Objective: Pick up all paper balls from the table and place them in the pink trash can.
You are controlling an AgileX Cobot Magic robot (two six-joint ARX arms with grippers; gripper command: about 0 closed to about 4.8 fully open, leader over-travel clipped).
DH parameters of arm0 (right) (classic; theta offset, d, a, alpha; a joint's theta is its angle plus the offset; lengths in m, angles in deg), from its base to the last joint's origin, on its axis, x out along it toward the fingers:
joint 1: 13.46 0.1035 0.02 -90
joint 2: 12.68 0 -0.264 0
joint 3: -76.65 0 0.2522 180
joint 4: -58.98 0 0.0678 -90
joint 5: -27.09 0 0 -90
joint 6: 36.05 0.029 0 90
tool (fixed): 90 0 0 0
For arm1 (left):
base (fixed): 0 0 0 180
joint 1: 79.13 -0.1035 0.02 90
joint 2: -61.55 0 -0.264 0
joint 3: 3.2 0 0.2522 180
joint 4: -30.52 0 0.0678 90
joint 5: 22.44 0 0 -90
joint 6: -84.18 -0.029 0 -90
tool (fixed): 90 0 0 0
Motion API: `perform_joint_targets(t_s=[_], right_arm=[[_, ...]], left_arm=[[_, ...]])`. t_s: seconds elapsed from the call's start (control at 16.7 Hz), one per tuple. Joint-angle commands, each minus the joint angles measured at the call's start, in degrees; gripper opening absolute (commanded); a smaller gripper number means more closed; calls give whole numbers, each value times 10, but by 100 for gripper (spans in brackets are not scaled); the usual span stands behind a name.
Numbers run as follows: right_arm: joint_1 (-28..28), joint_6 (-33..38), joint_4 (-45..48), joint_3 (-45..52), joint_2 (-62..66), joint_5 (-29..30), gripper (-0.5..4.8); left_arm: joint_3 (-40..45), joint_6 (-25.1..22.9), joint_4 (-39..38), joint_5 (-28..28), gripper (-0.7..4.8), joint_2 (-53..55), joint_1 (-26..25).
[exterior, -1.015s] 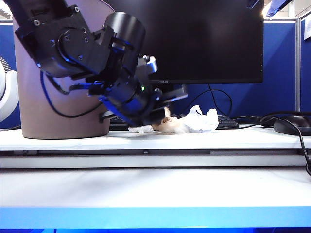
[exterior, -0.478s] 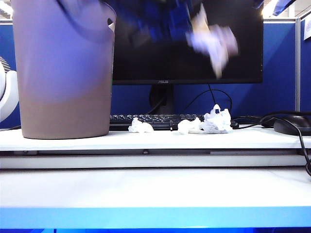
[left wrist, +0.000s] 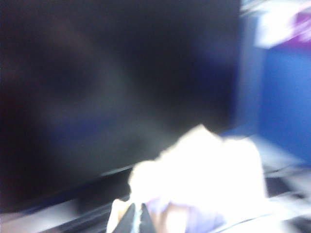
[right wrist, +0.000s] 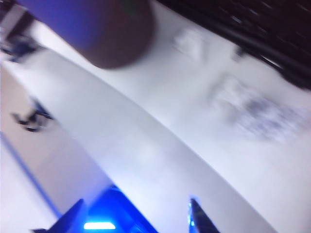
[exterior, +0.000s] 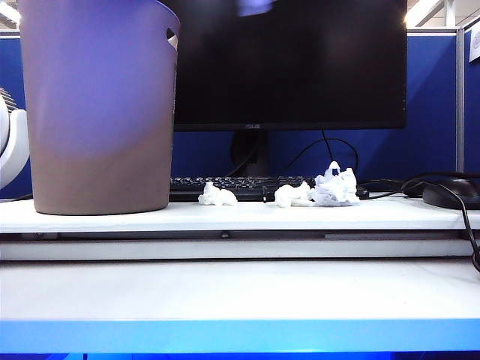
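The pink trash can (exterior: 97, 112) stands at the table's (exterior: 240, 217) left. Three white paper balls lie in front of the keyboard: a small one (exterior: 217, 195), another small one (exterior: 289, 196) and a larger one (exterior: 334, 186) touching it. My left gripper (left wrist: 137, 214) is shut on a blurred white and tan paper ball (left wrist: 204, 170), held up before the dark monitor; in the exterior view only a pale smear (exterior: 255, 6) at the top edge shows. My right gripper (right wrist: 136, 218) is open and empty, high over the table's front edge, with the trash can (right wrist: 97, 29) and blurred paper balls (right wrist: 272, 119) beyond it.
A black monitor (exterior: 289, 64) fills the back, with a keyboard (exterior: 240, 184) under it. A black mouse (exterior: 450, 193) and cables (exterior: 469, 225) lie at the right. A white object (exterior: 7, 142) stands left of the trash can.
My left gripper has lifted off the table with paper in it and risen out of the exterior view's top. The tan ball is gone from the table; the white balls stay.
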Motion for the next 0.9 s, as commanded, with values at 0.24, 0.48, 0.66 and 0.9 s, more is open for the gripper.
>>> perform_joint_targets(t_s=[0.24,0.48,0.66,0.9], right_arm=[[1,9,132,-2,-4,144,101],[1,26,171,-2,-5,182,16],[1,22,187,-2,1,85,54],[0,-28,199,0,122,-96,479]], left_arm=[[-6,-113,-107,-241,-6,-63,-30],[-5,-66,-130,-189,61,-62,-138],[-5,-61,-129,-167,279,-62,-144],[-11,-22,-147,-74,279,-63,-141]])
